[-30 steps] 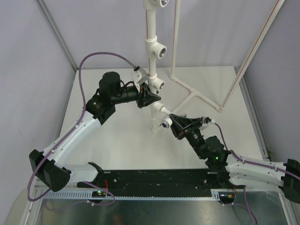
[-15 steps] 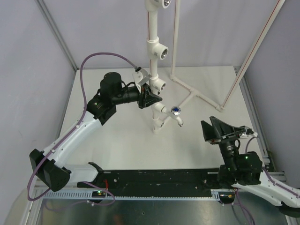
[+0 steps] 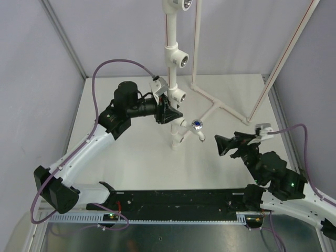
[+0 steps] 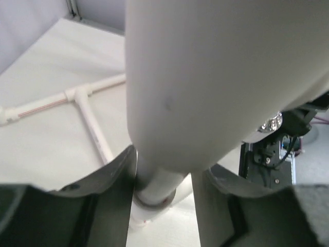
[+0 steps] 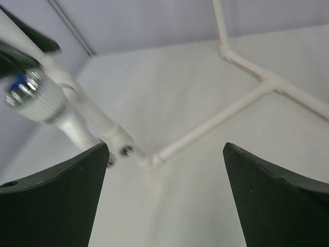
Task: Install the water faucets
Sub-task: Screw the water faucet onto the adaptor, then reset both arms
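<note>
A white water faucet (image 3: 195, 126) with a blue-centred knob sticks out of a tee socket (image 3: 181, 124) low on the upright white pipe (image 3: 169, 31). The right wrist view shows its ribbed knob (image 5: 31, 100) at the left edge. My left gripper (image 3: 175, 113) straddles the pipe (image 4: 205, 77) just above that socket. The left finger (image 4: 115, 195) lies against the pipe, and a sliver of table shows beside the right finger (image 4: 211, 206). My right gripper (image 3: 223, 144) stands wide open to the right of the faucet, holding nothing (image 5: 165, 146).
Three more tee sockets (image 3: 181, 59) (image 3: 178, 96) face right higher on the pipe. The pipe's T-shaped base (image 3: 220, 107) lies on the table behind my right gripper, and a slanted pipe (image 3: 283, 58) rises at the right. Grey walls close in left and right.
My right gripper was shut on the faucet at the socket a second ago. It let go, opened wide and drew back to the right. The faucet stays in the socket.
</note>
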You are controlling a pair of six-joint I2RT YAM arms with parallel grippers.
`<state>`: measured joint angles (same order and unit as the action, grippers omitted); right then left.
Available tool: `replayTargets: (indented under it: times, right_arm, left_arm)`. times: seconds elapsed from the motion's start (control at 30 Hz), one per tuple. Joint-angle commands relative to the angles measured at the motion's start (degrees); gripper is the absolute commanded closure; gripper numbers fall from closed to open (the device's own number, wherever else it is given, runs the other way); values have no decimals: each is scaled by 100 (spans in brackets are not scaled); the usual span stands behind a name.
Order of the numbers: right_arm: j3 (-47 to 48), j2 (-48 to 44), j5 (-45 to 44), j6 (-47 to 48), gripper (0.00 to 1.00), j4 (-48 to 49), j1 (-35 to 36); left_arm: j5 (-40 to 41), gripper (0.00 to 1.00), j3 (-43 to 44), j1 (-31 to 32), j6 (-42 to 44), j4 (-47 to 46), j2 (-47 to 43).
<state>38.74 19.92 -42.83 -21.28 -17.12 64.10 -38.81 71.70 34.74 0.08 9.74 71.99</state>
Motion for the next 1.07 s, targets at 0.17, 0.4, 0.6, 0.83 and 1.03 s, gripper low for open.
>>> replayTargets:
  times: [0.17, 0.4, 0.6, 0.83, 1.03]
  right_arm:
    - [107, -199, -75, 995, 1, -860, 13]
    - [90, -659, -121, 670, 1, -1291, 15]
    - [92, -776, -229, 281, 1, -1601, 13]
    - [79, -668, -401, -267, 1, -2032, 2]
    - [49, -639, -534, -451, 1, -2198, 1]
  left_arm:
    - [224, 3, 16, 103, -524, 714, -383]
    - [1473, 0, -620, 93, -1066, 720, -1427]
    - [3776, 0, -1636, 85, -1763, 747, -2841]
    - [4973, 0, -2299, 72, -2048, 1072, -4044]
    - [5415, 0, -2360, 76, -2123, 1538, -4313]
